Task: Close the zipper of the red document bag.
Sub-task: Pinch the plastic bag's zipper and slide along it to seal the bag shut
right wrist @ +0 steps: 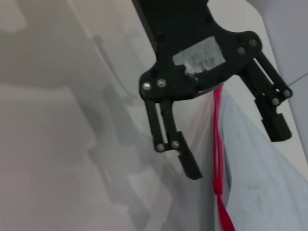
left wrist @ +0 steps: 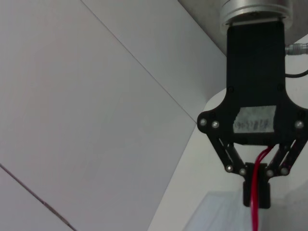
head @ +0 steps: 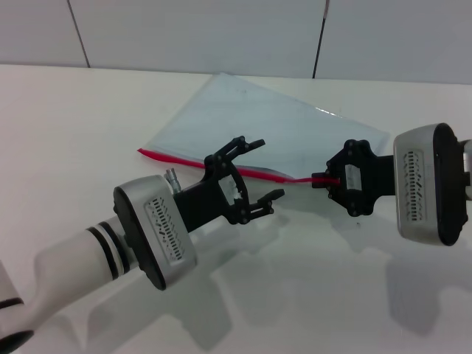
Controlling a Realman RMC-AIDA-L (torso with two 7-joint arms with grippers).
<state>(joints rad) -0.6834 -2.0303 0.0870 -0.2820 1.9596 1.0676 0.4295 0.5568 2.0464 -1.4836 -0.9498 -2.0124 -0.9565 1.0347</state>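
Note:
The red document bag (head: pixel 258 118) is partly lifted off the white table, a translucent pale blue pouch. Its zipper (head: pixel 158 157) is a thin red strip along the near long edge. My right gripper (head: pixel 325 181) is shut on the zipper's right end; the left wrist view shows the gripper (left wrist: pixel 255 193) pinching the red strip (left wrist: pixel 254 219). My left gripper (head: pixel 267 169) is open over the middle of the zipper. In the right wrist view that left gripper (right wrist: pixel 236 151) straddles the zipper (right wrist: pixel 219 159), with the bag (right wrist: pixel 260 192) beneath and no finger touching the strip.
The white table (head: pixel 74 125) extends to the left and front of the bag. A grey panelled wall (head: pixel 192 29) rises behind the table's far edge. Both forearms hang low over the table's near half.

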